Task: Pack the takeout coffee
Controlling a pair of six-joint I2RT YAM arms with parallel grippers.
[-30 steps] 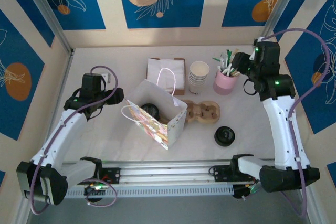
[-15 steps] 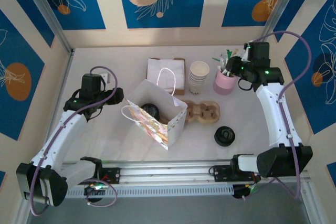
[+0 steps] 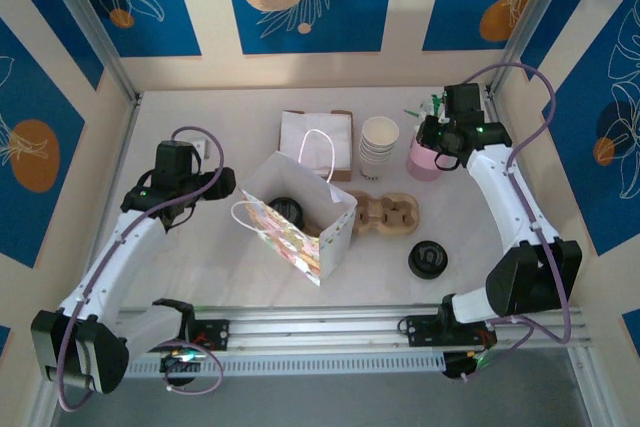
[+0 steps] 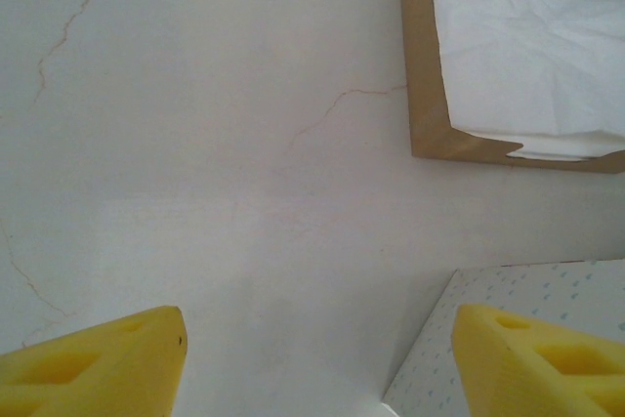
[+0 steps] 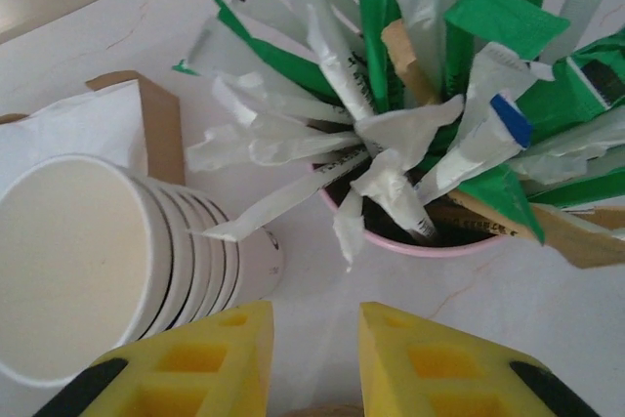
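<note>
The takeout coffee point(image 3: 428, 258), a small dark cup with a round black lid, stands on the table right of the middle, apart from both grippers. A white patterned paper bag point(image 3: 296, 219) stands open in the middle, with a dark round thing point(image 3: 285, 209) inside it. My left gripper point(image 3: 224, 184) hovers just left of the bag, open with nothing between its yellow fingers point(image 4: 107, 363); the bag's speckled side point(image 4: 547, 285) shows beside it. My right gripper point(image 3: 431, 136) hangs above the pink cup point(image 3: 428, 157); its jaws point(image 5: 315, 339) stand a narrow gap apart and hold nothing.
A brown pulp carrier point(image 3: 385, 215) lies right of the bag. A stack of white paper cups point(image 3: 379, 147) point(image 5: 88, 251) stands beside the pink cup point(image 5: 439, 246), which is full of green and white packets. Napkins in a brown tray point(image 3: 320, 142) point(image 4: 518, 56) lie behind the bag.
The right arm has swung left and down, bringing its gripper over the pink cup. The left arm, bag and coffee have not moved.
</note>
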